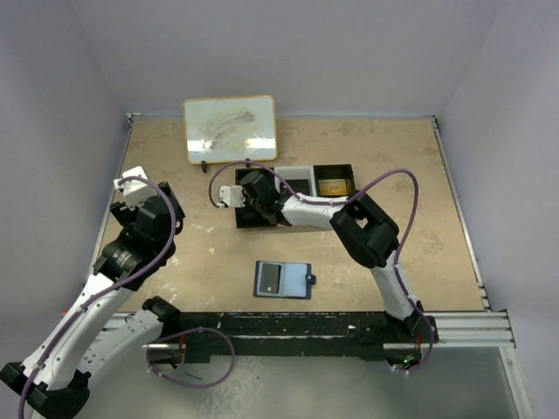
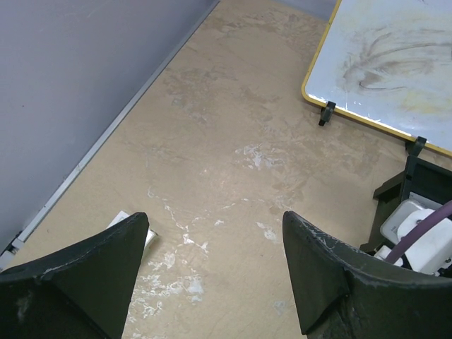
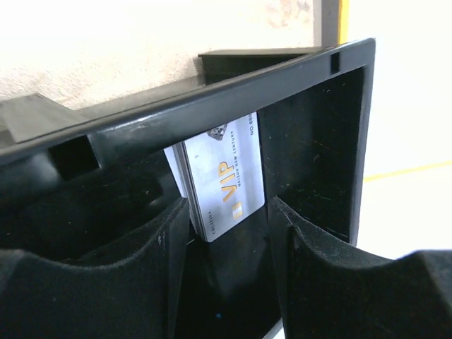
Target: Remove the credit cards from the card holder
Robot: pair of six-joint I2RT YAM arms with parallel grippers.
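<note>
The card holder [image 1: 282,280] lies flat on the table near the front middle, dark navy with a paler panel showing and a small tab on its right edge. Neither gripper touches it. My right gripper [image 1: 251,195] [image 3: 226,212] reaches into the left compartment of the black tray [image 1: 339,167] [image 3: 212,92]. Its jaws stand open. A small stack of credit cards [image 3: 222,173], the front one silver with gold "VIP" lettering, leans on edge against the tray wall just beyond the fingertips. My left gripper [image 1: 133,187] [image 2: 215,222] hovers open over bare table at the far left, holding nothing.
A yellow-framed whiteboard [image 1: 231,128] [image 2: 395,56] stands at the back on black clips. The tray's right compartment holds something orange-brown [image 1: 334,185]. A small white object [image 2: 126,219] lies on the table, partly behind my left finger. Walls enclose the table on three sides.
</note>
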